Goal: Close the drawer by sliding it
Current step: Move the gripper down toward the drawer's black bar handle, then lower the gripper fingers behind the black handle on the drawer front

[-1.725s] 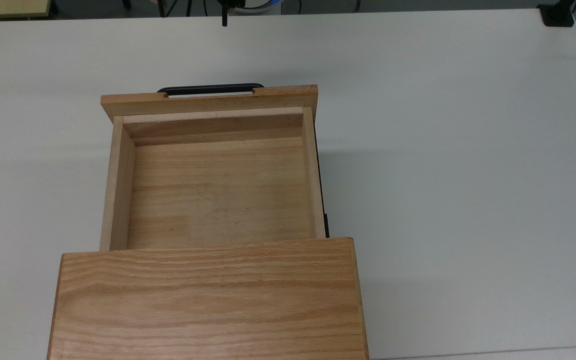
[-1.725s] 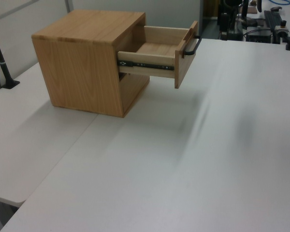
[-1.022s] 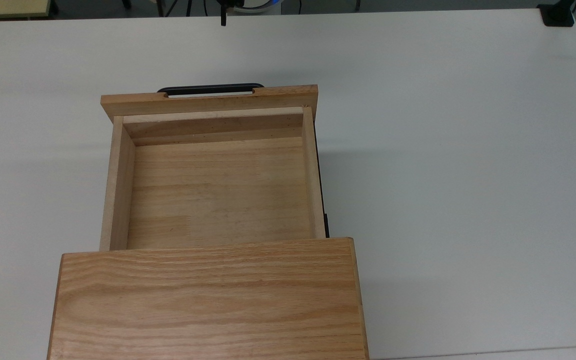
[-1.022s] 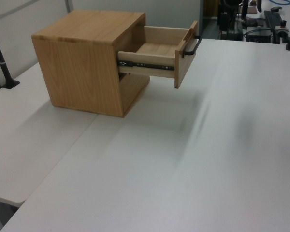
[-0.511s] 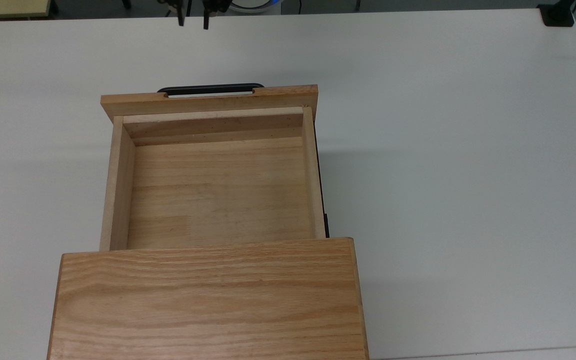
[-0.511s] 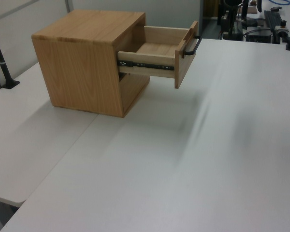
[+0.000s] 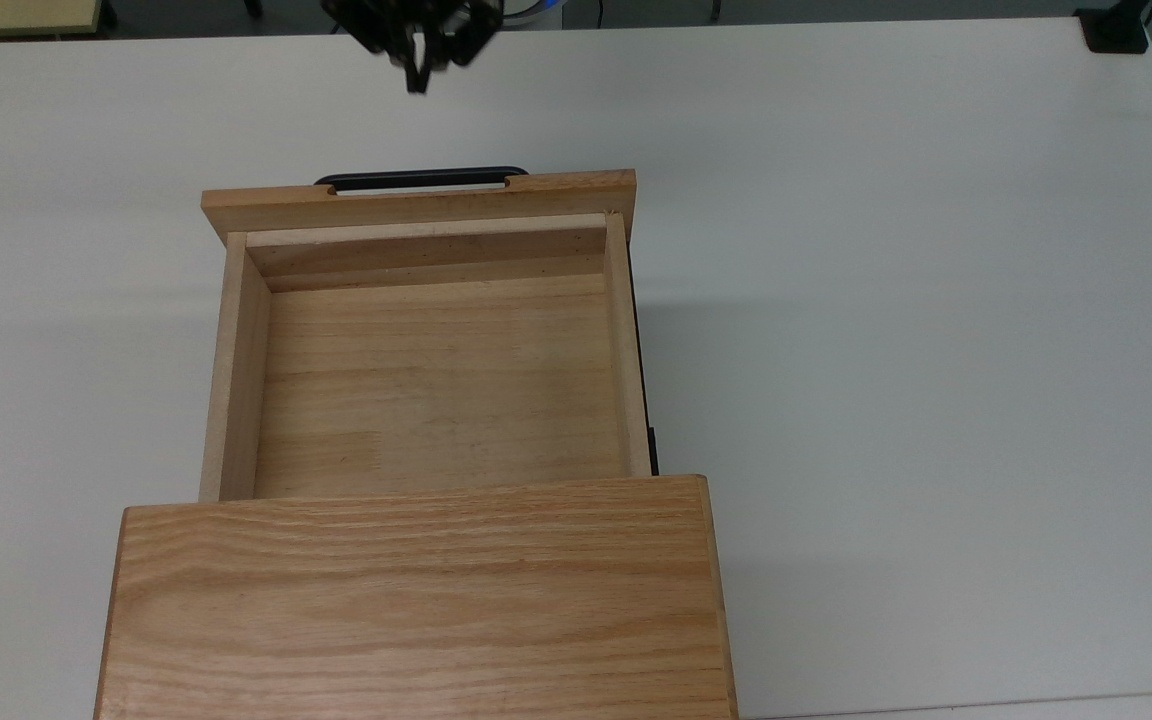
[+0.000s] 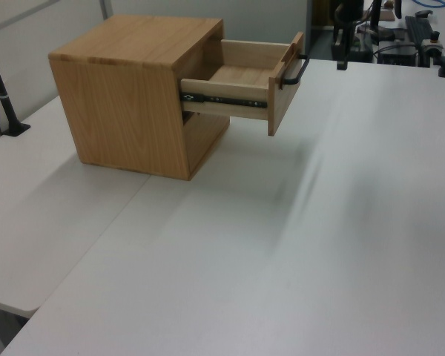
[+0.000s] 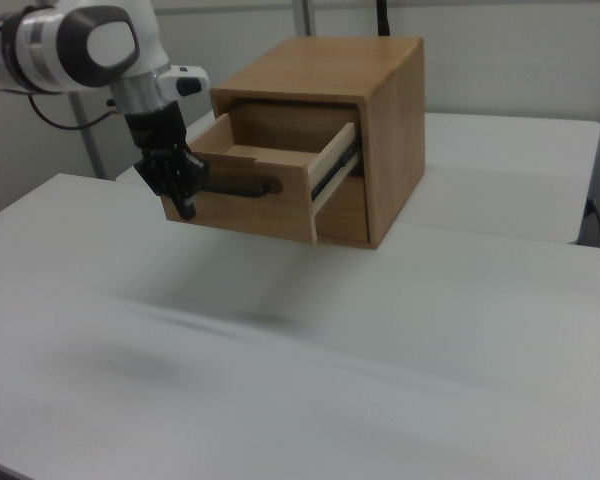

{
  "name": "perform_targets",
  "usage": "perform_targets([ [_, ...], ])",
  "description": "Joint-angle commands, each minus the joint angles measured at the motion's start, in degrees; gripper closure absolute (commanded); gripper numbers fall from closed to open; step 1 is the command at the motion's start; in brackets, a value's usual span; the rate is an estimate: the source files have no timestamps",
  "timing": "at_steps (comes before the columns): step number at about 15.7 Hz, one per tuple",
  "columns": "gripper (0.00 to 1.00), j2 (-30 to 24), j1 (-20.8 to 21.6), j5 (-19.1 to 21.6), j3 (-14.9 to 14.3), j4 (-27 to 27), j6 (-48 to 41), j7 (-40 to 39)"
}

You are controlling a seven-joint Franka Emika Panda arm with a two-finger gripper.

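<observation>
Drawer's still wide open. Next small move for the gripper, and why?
Probably bring the gripper toward the drawer front until it meets the panel near the handle. In the top view a strip of bare table separates them, so nothing can push yet.

One drawer [image 7: 436, 370], one handle [image 7: 421, 179], one cabinet [image 7: 416, 600]. One gripper [image 7: 419, 75], upper centre of the top view. Two white tables.

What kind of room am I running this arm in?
Probably a robotics lab: a bare white table carrying one wooden cabinet with its drawer open, the gripper nearby, and equipment with cables behind.
</observation>
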Motion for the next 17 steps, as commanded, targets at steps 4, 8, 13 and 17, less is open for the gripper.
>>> perform_targets([
  [4,0.95,12.6,0.4,5.0,-1.7,13.1,7.3,-0.4],
  [8,0.95,16.0,0.5,4.9,-1.8,15.6,15.0,2.2],
  [13,0.95,22.1,0.5,4.7,-1.8,20.6,24.6,8.0],
  [17,0.95,22.1,0.4,4.5,-1.8,20.1,23.3,7.1],
])
